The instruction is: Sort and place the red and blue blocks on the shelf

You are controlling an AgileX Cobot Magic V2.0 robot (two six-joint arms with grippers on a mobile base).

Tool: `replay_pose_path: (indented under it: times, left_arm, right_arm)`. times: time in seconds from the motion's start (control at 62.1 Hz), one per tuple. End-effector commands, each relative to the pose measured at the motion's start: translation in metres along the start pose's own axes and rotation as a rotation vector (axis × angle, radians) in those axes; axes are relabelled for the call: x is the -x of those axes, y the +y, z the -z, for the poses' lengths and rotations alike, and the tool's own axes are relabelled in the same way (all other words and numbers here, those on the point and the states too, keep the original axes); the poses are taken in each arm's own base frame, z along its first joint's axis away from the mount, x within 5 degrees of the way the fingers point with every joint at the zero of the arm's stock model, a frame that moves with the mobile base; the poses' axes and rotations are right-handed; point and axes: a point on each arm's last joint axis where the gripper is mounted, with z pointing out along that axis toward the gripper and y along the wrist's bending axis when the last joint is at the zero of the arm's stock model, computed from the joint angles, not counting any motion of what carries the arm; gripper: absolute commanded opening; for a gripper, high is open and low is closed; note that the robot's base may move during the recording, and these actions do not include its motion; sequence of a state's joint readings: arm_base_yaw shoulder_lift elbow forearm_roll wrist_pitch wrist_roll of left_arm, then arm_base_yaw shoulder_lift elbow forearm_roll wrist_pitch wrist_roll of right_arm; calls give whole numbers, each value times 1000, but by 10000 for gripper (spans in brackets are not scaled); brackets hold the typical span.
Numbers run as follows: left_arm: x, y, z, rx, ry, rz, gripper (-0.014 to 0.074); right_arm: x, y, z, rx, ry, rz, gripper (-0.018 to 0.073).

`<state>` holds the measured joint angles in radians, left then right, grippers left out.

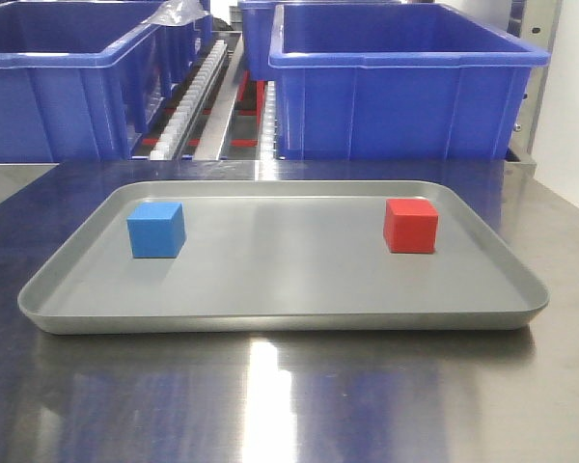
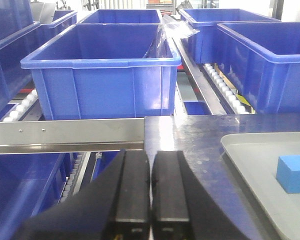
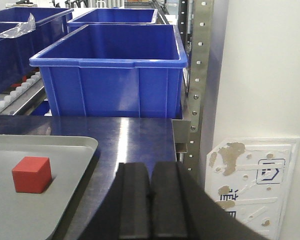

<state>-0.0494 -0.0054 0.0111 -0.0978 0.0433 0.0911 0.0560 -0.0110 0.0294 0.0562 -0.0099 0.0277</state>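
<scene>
The blue block (image 1: 156, 230) sits flat on the grey metal tray (image 1: 270, 313) at about 9 o'clock of the tray's floor. The red block (image 1: 410, 225) sits at about 3 o'clock, well apart from it. Both are upright, nothing touches them, and neither is on the shelf.

The tray lies on a reflective steel tabletop (image 1: 270, 405). At 12 o'clock beyond the table's far edge stands the shelf, with its white roller track (image 1: 198, 96) running away between large blue bins (image 1: 396, 87).

In the left wrist view the left gripper (image 2: 150, 160) is at 6 o'clock with its black fingers pressed together and nothing between them. The blue block is off at 4 o'clock, and the shelf's flat front rail (image 2: 65, 134) is at 10 o'clock.

The right gripper (image 3: 151, 170) is likewise closed and empty. From it the red block is at 9 o'clock, and a perforated steel upright (image 3: 197, 75) rises at 1 o'clock.
</scene>
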Motion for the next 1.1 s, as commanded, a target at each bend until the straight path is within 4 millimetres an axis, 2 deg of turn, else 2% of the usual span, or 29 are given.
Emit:
replay_pose_path:
  times: [0.0, 0.242, 0.338, 0.548, 0.66, 0.837, 1.079]
  left_arm:
    - [0, 0, 1, 1, -72, 10, 125]
    - [0, 0, 1, 1, -72, 10, 125]
    - [0, 0, 1, 1, -72, 10, 125]
    - [0, 0, 1, 1, -72, 10, 125]
    - [0, 0, 1, 1, -72, 10, 125]
    - [0, 0, 1, 1, -72, 10, 125]
    - [0, 0, 1, 1, -72, 10, 125]
  right_arm:
    - [17, 1, 3, -1, -135, 15, 56]
    - [20, 1, 3, 0, -129, 14, 56]
    - [30, 2, 5, 1, -98, 14, 56]
    - [55, 6, 13, 2, 94, 14, 56]
    - [69, 8, 11, 3, 178, 7, 56]
    - [88, 10, -7, -1, 308, 0, 56]
    - [90, 17, -47, 25, 577, -126, 56]
